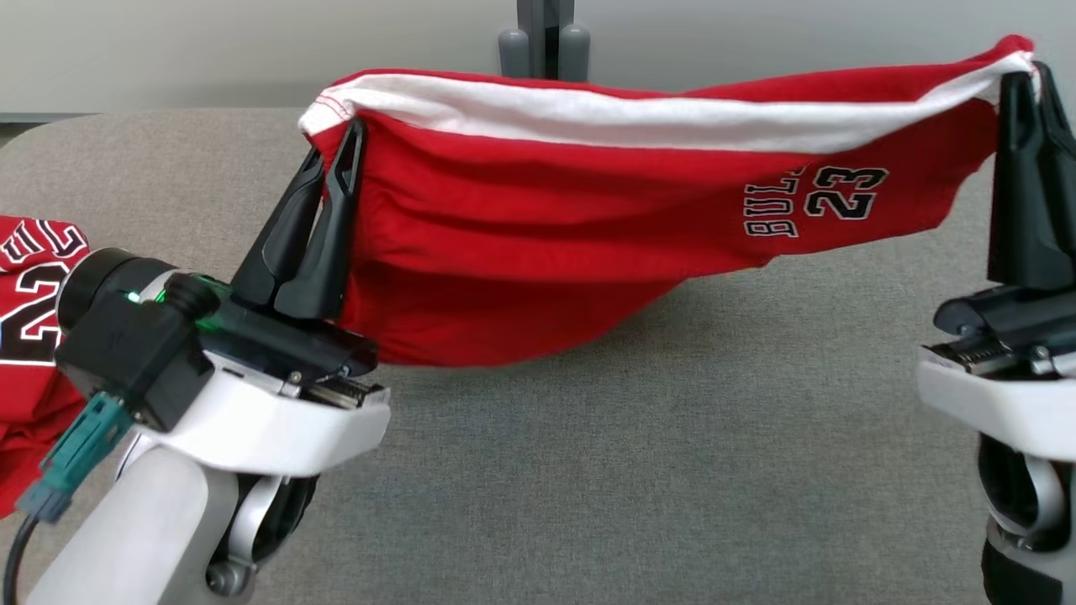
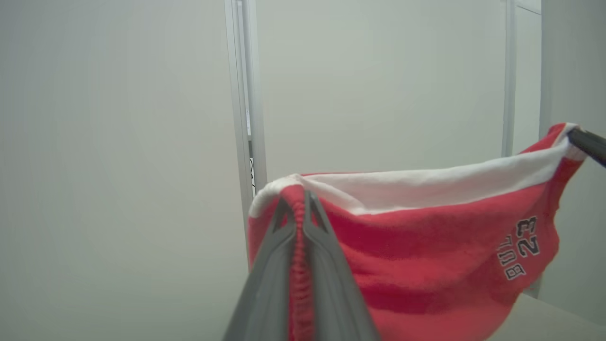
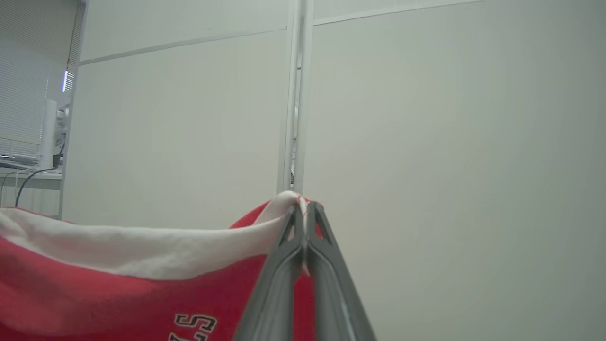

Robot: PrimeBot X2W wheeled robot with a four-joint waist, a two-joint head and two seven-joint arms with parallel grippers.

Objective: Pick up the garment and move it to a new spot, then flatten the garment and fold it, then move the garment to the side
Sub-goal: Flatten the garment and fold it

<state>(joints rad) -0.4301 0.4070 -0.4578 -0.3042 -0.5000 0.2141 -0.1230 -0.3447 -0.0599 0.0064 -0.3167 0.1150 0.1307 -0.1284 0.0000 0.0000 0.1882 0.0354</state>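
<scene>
The pale left forearm [image 1: 126, 538] rose from seven o'clock, its left pincer [image 1: 339, 144] clamped on one upper corner of the garment [image 1: 538, 244]. The right pincer [image 1: 1027, 80], upright at three o'clock, pinched the other corner. The garment sagged between them over the grey worktop [image 1: 672, 470]. Another red jersey [image 1: 25, 353] lay at nine o'clock.

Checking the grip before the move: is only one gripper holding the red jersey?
No, the left gripper and the right gripper each pinch an end of the garment, which hangs between them.
</scene>
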